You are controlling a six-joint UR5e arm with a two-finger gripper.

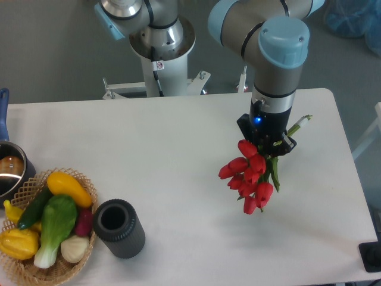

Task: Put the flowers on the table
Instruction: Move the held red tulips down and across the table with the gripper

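Note:
The flowers [247,176] are a bunch of red tulip blooms with green stems. They hang blooms-down and to the left from my gripper [269,145] at the right of the table [172,149]. The gripper is shut on the stems, and the stem ends [300,123] stick out to its upper right. The blooms appear to hang above the tabletop, but I cannot tell whether the lowest one touches it. The fingertips are hidden by the gripper body and the blooms.
A black cylinder [119,228] stands at the front left. Beside it a wicker basket [56,269] holds yellow squash, a bok choy, a cucumber and a red radish. A metal pot [9,170] stands at the left edge. The arm's base [161,44] stands behind the table.

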